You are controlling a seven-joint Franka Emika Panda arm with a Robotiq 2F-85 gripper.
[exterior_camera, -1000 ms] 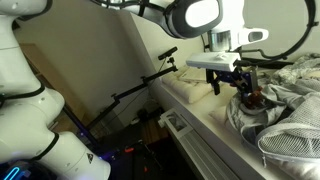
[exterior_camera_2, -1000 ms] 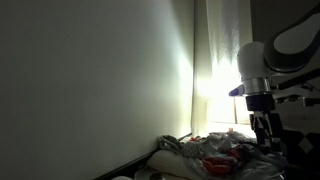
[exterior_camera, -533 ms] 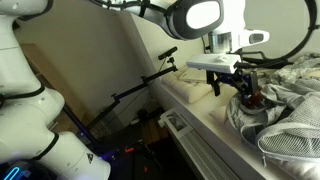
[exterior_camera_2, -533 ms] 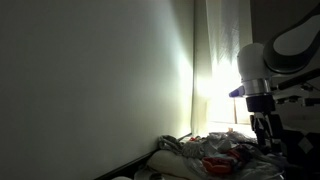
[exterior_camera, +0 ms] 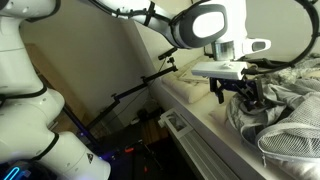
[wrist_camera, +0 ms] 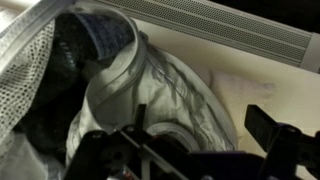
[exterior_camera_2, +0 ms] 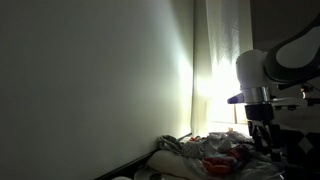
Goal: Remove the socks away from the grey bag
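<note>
The grey bag [wrist_camera: 165, 90] lies crumpled under my gripper [wrist_camera: 205, 140]. Its mouth at the upper left shows dark bluish fabric [wrist_camera: 95, 38] inside, which may be socks. The jaws stand wide apart with nothing between them; the right finger [wrist_camera: 275, 135] is over the pale ledge. In an exterior view my gripper [exterior_camera: 238, 90] hangs just above the grey bag [exterior_camera: 285, 95] on the ledge. In an exterior view my gripper [exterior_camera_2: 262, 137] hovers over a dim pile of cloth [exterior_camera_2: 215, 155] with reddish pieces in it.
A white mesh bag [exterior_camera: 295, 145] lies beside the grey bag towards the near end; its netting also shows in the wrist view [wrist_camera: 25, 75]. A slatted vent [wrist_camera: 230, 30] runs along the ledge. A black tripod [exterior_camera: 140, 85] stands below the ledge.
My gripper has moved slightly down and sideways, closer to the grey bag, and the wrist has turned a little. The bag and cloth have not moved.
</note>
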